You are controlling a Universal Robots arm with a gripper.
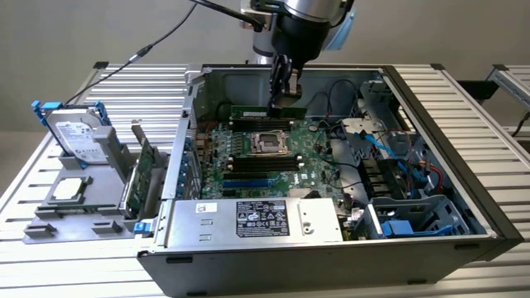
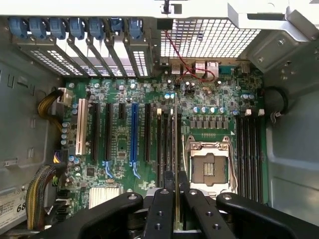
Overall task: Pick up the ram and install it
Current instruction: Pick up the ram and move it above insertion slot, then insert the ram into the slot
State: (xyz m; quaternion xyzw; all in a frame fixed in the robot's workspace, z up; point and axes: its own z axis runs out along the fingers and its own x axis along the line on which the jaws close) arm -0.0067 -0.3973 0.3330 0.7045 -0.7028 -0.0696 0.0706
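Hanging inside the open black-and-grey computer case (image 1: 451, 133) in the exterior view, the jaws are nearly closed, pinching the ram (image 1: 248, 112), a thin green circuit-board stick, just above the far edge of the green motherboard (image 1: 248, 162). The wrist view shows the ram (image 2: 176, 129) edge-on between the black fingers (image 2: 159, 214), running along the long black memory slots (image 2: 166, 144) beside the silver processor socket (image 2: 209, 167). Pick-up looks done and installing is in hand. Seating calls for lining its edge along one slot, then pressing straight down.
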